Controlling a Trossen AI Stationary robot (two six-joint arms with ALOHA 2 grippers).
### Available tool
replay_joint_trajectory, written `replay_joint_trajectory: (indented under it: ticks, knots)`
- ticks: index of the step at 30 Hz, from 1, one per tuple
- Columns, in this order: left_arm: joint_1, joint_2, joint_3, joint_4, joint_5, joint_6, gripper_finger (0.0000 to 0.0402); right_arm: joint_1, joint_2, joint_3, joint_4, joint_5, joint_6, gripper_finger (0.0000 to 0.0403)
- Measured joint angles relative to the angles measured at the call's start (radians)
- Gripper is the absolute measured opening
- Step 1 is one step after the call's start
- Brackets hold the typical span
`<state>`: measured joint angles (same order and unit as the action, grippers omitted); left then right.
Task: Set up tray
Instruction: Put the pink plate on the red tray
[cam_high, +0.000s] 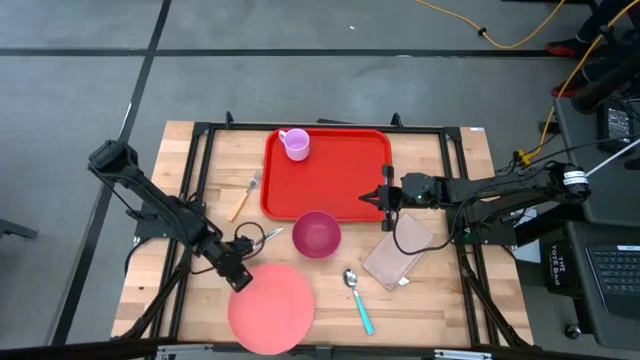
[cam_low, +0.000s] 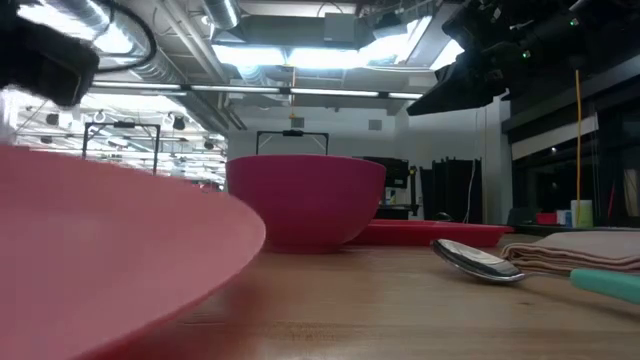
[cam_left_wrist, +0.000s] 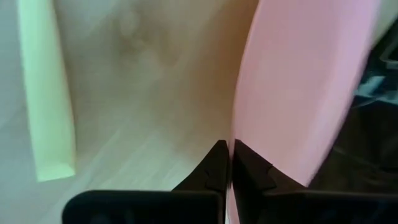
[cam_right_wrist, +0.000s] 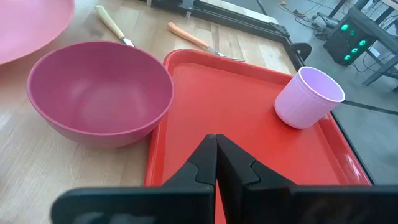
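I see the tray (cam_high: 335, 180) at 12 o'clock on the table, a cup (cam_high: 295, 144) in its far-left corner; my right gripper (cam_high: 385, 198) sits pinched closed at the tray's 3 o'clock rim. My left gripper (cam_high: 240, 275) is clamped on the plate (cam_high: 272, 306) rim at 7 o'clock. I'd lift the plate level, clear the bowl (cam_high: 316, 234) touching the tray's near edge, and land it mid-tray where it's bare.
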<state>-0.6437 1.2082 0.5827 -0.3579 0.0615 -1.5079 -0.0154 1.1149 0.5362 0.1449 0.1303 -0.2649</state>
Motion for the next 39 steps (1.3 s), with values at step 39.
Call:
replay_joint_trajectory:
  ticks: [39]
  knots:
    - [-0.135,-0.311,0.055,-0.271,-0.303,-0.030,0.0002,0.000,0.000,0.000,-0.001,0.000,0.002,0.0007]
